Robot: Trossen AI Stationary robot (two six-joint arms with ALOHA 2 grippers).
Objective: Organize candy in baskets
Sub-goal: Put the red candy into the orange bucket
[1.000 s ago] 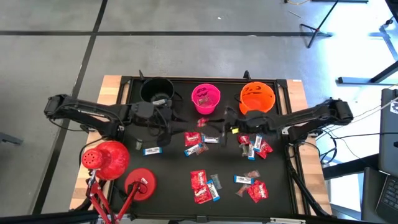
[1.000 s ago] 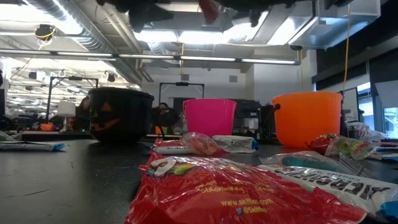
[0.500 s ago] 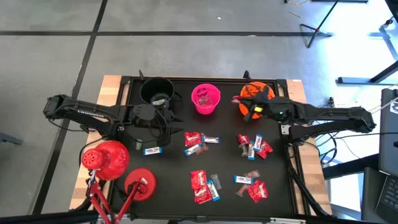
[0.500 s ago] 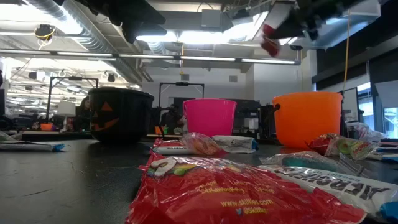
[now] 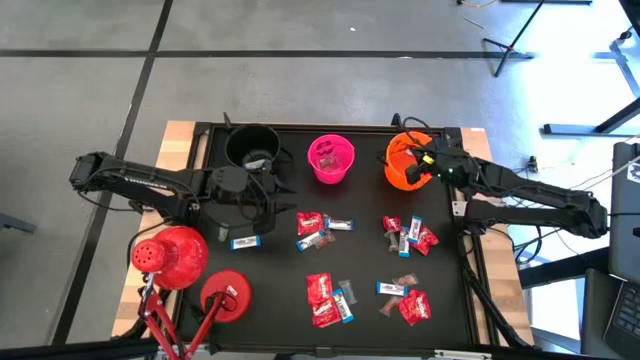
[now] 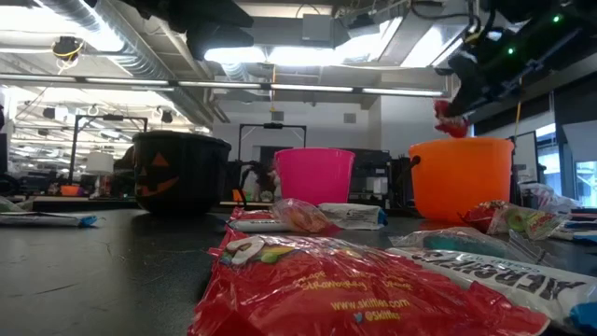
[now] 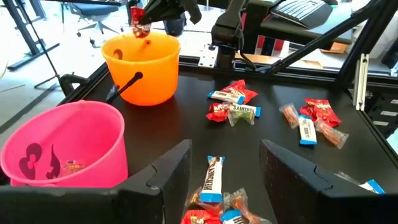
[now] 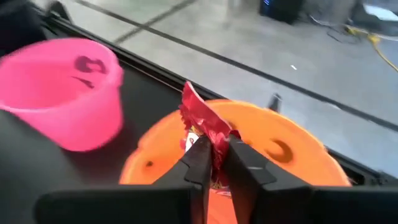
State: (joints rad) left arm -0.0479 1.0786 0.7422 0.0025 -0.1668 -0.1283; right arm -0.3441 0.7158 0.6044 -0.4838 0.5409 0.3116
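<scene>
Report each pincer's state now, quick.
Left pincer: open, empty, hovering above the table near the pink bucket.
Right pincer: pinching a red candy wrapper over the orange bucket.

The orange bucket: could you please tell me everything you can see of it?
The orange bucket is a round, plastic-looking pail standing upright at the table's back right, beside the pink bucket. It has a dark handle hanging down its side. The right gripper hangs over its open mouth, pinching a red candy between its fingers.

Two dark jointed arms, black cables along links, matte black angular jaws, green light on right wrist
</scene>
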